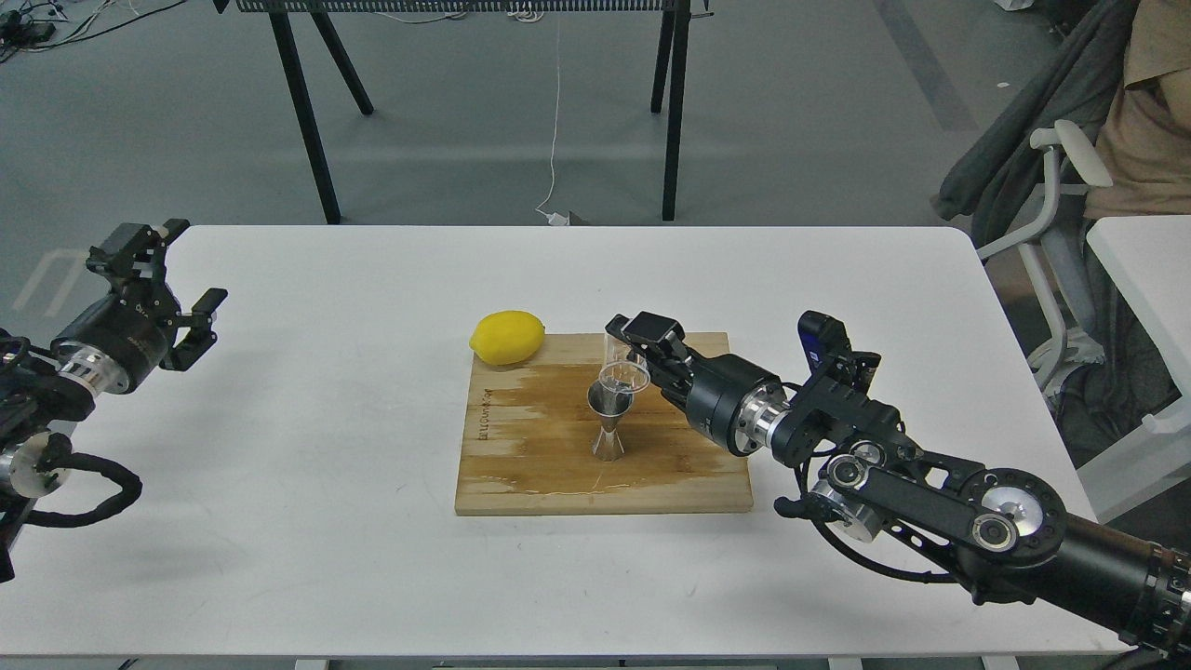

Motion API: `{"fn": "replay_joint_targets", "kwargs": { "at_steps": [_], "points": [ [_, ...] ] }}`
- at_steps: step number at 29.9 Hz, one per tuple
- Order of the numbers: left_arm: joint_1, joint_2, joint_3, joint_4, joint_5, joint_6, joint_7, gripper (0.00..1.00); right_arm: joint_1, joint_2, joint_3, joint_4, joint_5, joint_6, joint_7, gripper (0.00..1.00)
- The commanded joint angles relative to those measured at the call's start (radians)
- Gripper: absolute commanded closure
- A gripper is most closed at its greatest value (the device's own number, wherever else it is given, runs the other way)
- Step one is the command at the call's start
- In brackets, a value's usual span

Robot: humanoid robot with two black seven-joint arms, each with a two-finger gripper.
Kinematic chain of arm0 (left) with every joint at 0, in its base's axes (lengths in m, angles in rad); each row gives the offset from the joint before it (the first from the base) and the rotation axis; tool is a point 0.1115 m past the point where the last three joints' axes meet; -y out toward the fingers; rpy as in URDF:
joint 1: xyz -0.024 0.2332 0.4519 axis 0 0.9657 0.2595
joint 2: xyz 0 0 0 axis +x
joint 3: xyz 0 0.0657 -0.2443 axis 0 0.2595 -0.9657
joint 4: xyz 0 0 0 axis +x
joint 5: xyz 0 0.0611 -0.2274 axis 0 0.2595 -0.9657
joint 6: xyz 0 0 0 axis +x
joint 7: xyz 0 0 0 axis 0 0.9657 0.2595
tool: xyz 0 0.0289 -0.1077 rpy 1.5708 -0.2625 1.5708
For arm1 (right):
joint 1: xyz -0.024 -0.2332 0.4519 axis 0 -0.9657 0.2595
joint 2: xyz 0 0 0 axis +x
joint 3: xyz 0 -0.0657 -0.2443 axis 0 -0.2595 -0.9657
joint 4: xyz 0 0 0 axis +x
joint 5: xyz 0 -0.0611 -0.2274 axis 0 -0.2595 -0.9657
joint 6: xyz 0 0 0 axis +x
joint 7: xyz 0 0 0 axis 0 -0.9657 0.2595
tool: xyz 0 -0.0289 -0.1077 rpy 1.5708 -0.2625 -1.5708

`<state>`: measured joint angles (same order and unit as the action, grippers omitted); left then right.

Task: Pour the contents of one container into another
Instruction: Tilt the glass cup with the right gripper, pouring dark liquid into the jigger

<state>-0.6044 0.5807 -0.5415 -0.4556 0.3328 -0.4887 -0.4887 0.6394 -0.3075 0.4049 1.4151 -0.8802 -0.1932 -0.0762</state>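
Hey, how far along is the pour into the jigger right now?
Done: the right gripper has the glass cup picked up and brought over the jigger, which stands upright on the cutting board. In hand: the cup is tipped, mouth toward the jigger's top; no stream can be made out. Left: finishing the pour and setting the cup down. The left gripper hangs open, away from the board.

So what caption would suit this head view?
Right gripper tips a clear glass cup over a steel jigger on a wooden board.
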Motion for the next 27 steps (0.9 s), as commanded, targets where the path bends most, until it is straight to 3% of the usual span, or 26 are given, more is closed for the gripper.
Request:
{"fn": "replay_joint_targets", "kwargs": {
  "at_steps": [1,27],
  "points": [
    [0.000,0.002,0.000,0.000,0.000,0.000,0.000,0.02,0.017,0.001,-0.004,-0.001,-0.011,0.000,0.001,0.60],
    [0.000,0.001,0.000,0.000,0.000,0.000,0.000,0.02,0.043,-0.001,-0.041,-0.005,-0.100,0.000,0.021,0.60]
  ]
}}
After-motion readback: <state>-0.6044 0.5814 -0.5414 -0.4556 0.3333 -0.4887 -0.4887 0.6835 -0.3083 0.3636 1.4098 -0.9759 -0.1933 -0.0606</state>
